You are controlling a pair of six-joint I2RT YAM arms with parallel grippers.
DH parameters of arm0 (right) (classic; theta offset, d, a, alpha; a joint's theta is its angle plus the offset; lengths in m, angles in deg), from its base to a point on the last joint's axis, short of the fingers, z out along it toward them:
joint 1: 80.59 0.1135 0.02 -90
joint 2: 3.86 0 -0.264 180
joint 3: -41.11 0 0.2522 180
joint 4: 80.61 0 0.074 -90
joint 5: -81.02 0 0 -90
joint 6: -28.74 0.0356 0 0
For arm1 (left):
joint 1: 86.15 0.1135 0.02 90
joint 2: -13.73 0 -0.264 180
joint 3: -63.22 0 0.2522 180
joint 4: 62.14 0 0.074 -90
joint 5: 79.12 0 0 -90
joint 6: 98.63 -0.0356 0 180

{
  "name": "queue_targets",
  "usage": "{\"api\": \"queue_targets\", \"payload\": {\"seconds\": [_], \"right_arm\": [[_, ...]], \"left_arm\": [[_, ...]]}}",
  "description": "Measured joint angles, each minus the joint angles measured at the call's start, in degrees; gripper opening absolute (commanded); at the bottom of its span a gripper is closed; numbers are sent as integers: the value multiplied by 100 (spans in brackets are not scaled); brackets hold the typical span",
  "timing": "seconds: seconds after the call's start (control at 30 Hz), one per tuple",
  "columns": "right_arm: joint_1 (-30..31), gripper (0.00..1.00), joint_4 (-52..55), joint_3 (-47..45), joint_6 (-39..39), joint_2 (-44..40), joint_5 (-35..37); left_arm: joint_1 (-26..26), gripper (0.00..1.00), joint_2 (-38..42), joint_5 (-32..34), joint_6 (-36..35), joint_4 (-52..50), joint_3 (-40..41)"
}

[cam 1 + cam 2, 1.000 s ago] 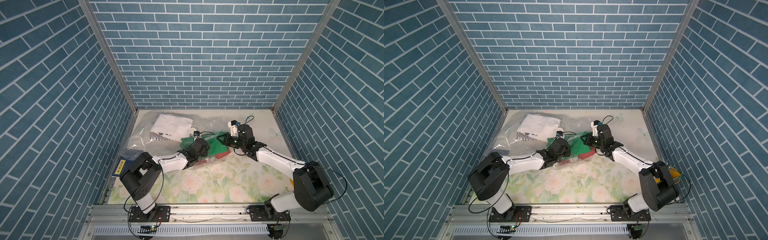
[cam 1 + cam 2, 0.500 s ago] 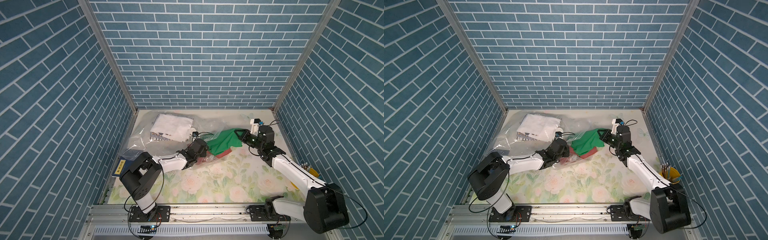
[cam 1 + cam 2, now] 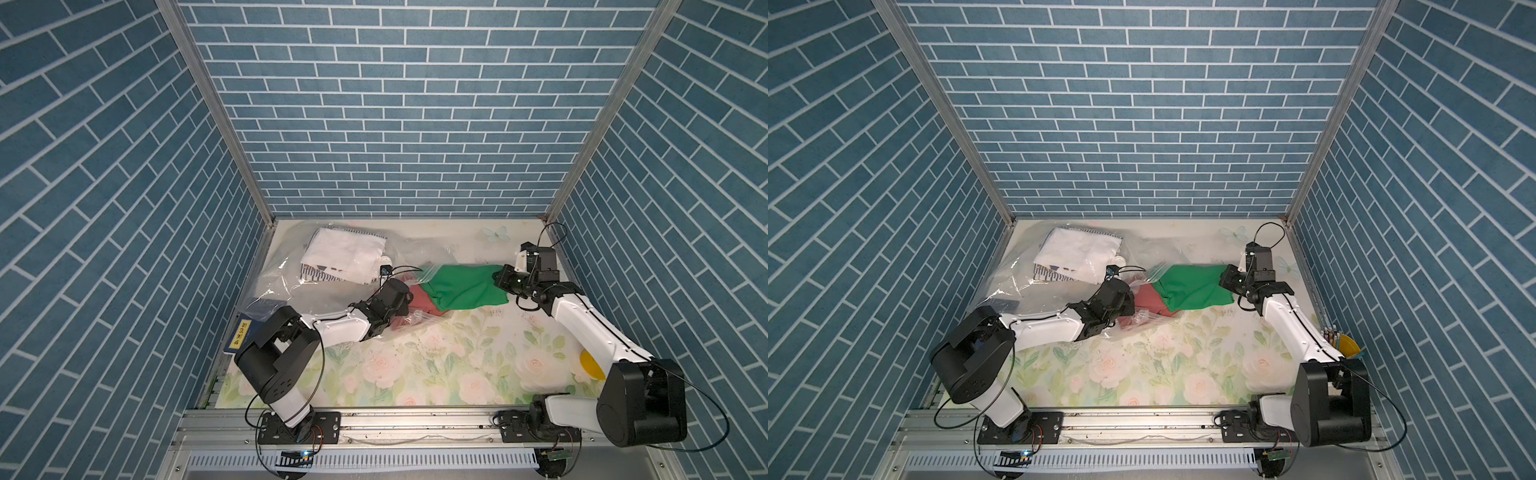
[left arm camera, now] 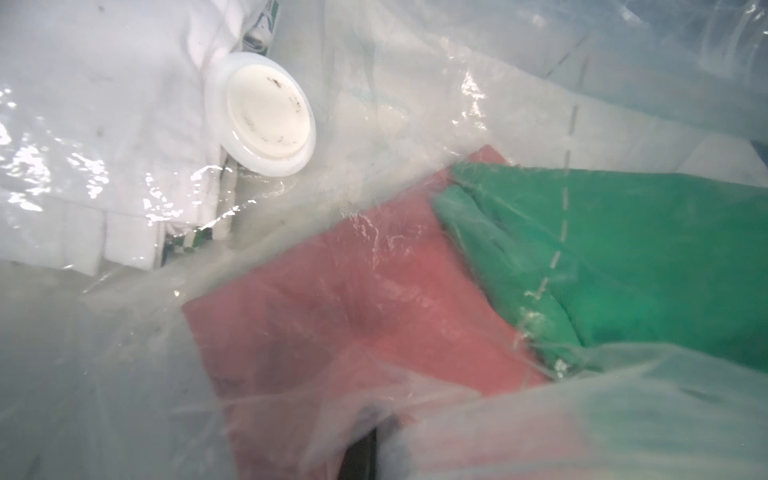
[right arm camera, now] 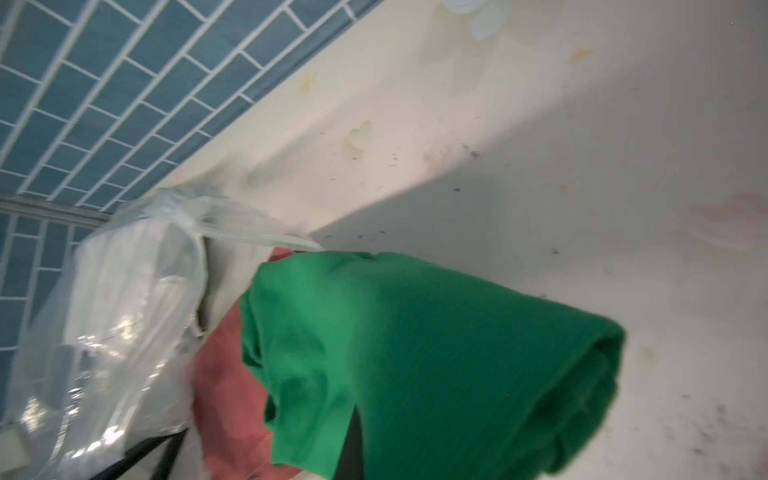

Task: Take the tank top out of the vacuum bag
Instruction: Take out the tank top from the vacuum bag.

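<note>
On tank top (image 3: 465, 287), right claw (image 3: 498, 278) tight

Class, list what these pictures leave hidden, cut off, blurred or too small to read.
- Left gripper tips: left wrist view, vacuum bag plastic covers them.
- Right gripper jaws: right wrist view, green garment drapes over them.
- Blue booklet label: too small in a top view.
- Green garment's cut: folded over itself in every view.

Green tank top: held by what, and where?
The right gripper is shut on the green tank top, at its bunched end outside the vacuum bag; the left gripper seems shut on bag plastic.
</note>
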Motion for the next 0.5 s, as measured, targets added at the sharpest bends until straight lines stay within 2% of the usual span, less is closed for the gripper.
{"api": "queue_targets", "payload": {"seconds": [0.2,0.5], "right_arm": [[-855,0,9,-4,-431,505,181],[-1381,0,-284,-48,-597,1510,286]], "left_arm": [[66,3,11,-2,35,0,48],[103,3,44,-72,90,4,81]]}}
